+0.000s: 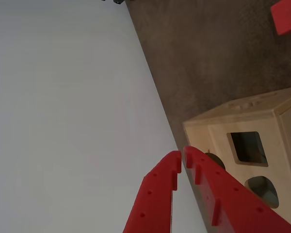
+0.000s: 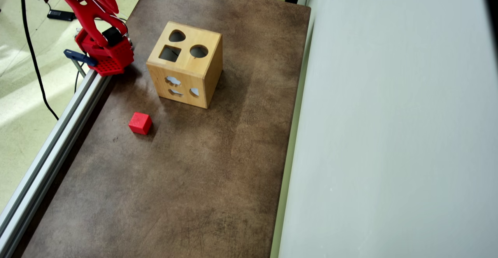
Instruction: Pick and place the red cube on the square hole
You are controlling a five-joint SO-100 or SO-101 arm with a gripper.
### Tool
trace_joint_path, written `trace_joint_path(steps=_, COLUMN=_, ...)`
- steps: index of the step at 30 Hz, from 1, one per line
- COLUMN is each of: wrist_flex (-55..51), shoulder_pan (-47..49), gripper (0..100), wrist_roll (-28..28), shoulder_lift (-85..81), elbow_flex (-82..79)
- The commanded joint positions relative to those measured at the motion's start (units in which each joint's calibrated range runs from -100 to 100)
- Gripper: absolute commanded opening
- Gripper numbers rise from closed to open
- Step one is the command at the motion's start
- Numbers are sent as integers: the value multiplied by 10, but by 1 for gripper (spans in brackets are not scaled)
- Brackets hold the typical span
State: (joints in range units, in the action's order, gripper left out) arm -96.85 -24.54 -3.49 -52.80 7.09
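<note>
Mottled brown, the bench point(image 2: 218, 164) looks matte and scuffed. On it the red cube point(image 2: 140, 123) sits alone, small, plain and sharp-edged, near the light wooden box point(image 2: 202, 71), whose smooth top carries the dark square hole point(image 2: 170, 53). In the wrist view the red plastic end effector point(image 1: 182, 159) is nearly closed, empty.

Bright red plastic arm point(image 2: 87, 7) on a red perforated base point(image 2: 111, 57), with a black motor block and thin cables. Two long red fingers point(image 1: 157, 194) carry small holes and ribs; a grey part, perhaps a camera, tops it.
</note>
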Motion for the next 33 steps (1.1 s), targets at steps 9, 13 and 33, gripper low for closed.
trace_joint_path(steps=9, wrist_flex=-4, shoulder_pan=-33, gripper=2, wrist_roll=-76, shoulder_lift=116, elbow_flex=7)
trace_joint_path(steps=13, wrist_flex=-4, shoulder_pan=-39, gripper=2, wrist_roll=-93, shoulder_lift=166, elbow_flex=6)
trace_joint_path(steps=33, wrist_flex=-5, shoulder_pan=-40, gripper=2, wrist_roll=-112, shoulder_lift=268, elbow_flex=-108)
